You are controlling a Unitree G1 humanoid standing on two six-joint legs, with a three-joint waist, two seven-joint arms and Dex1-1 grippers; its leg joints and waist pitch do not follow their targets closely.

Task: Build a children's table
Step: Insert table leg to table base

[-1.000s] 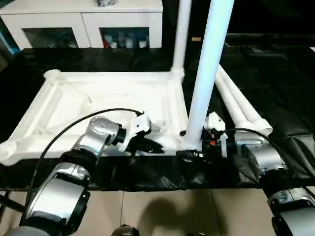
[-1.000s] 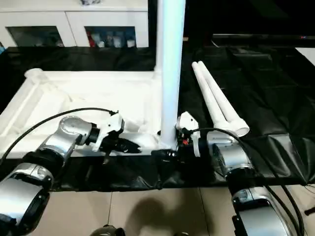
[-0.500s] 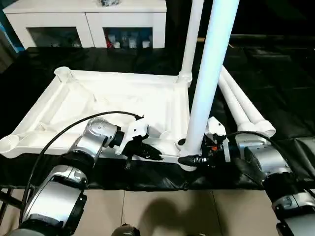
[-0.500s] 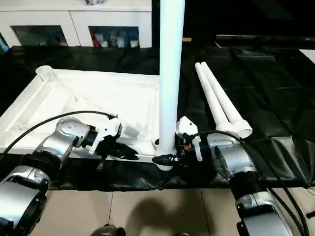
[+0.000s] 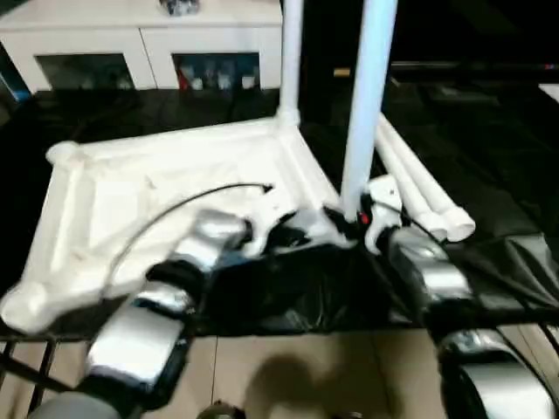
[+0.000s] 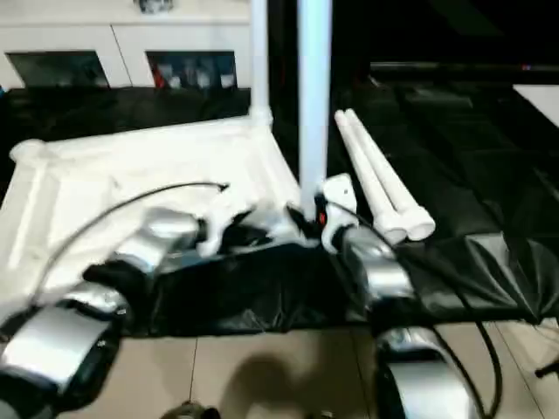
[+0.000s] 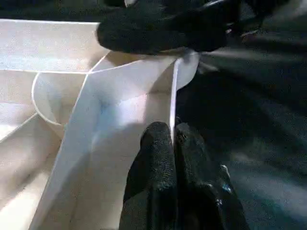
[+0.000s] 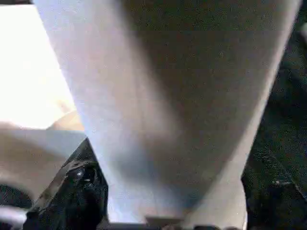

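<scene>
Black sheet (image 5: 288,297) covers the work table. Left gripper (image 7: 171,143): jaws pinched shut on upturned tabletop (image 5: 157,192) rim. Right gripper (image 5: 345,220): jaws part-open around upright leg (image 5: 367,105) base. Two spare legs (image 5: 419,188) beside; cabinet (image 5: 140,44) behind.

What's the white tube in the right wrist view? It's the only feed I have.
Observer: A table leg, upright at the near right corner of the upturned table top. The right gripper is at its foot.
Operator: Other legs?
Observer: The far leg stands in the far right corner. Two spare legs lie on the black cloth beside the top.
Operator: Left arm?
Observer: The left gripper is shut on the top's thin rim, close to that near corner.
</scene>
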